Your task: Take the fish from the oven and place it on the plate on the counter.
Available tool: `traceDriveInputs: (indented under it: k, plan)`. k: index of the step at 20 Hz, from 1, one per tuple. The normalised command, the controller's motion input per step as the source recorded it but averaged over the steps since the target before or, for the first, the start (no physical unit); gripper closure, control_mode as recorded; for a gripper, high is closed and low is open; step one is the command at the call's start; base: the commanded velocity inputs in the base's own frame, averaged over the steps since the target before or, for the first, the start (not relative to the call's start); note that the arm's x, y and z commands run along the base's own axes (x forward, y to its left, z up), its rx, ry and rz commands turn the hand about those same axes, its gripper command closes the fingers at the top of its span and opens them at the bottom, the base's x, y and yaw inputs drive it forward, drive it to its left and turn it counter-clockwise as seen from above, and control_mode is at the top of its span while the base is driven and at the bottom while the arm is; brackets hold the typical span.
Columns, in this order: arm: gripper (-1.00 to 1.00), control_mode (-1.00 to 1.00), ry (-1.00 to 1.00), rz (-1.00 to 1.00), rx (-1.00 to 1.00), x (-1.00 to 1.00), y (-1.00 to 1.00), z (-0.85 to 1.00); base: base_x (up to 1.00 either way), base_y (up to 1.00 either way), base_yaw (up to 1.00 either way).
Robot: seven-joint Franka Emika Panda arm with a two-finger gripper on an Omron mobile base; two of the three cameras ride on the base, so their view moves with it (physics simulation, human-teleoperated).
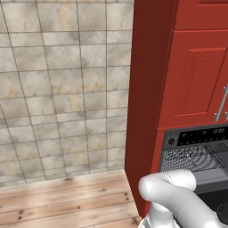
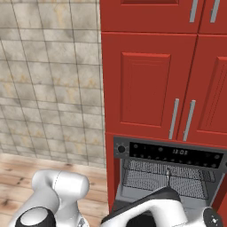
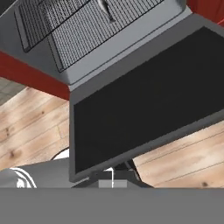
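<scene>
The oven (image 2: 168,177) stands open in the red cabinetry, its dark door (image 3: 144,100) folded down flat. On the grey wire rack (image 3: 87,22) inside lies the fish (image 3: 106,9), small and silvery; it is also a thin sliver on the rack from the right base, fish (image 2: 169,173). My gripper (image 3: 112,178) is low at the near edge of the door, well short of the fish, its dark fingertips together with nothing between them. The plate and the counter are out of view.
Red cabinet doors (image 2: 150,80) with silver handles rise above the oven's control panel (image 2: 173,154). A tiled wall (image 1: 62,89) stands to the left. Wooden floor (image 1: 62,200) lies below the door and left of the cabinetry.
</scene>
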Motion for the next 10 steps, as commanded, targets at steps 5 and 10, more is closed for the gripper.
traceDriveInputs:
  k: [5,10]
  plan:
    - [1.00,-1.00,-0.18,0.32,0.11,0.59,0.34,0.37,0.00,0.00,0.00]
    - [1.00,-1.00,-0.26,0.33,0.07,0.23,0.36,0.23,0.00,0.00,0.00]
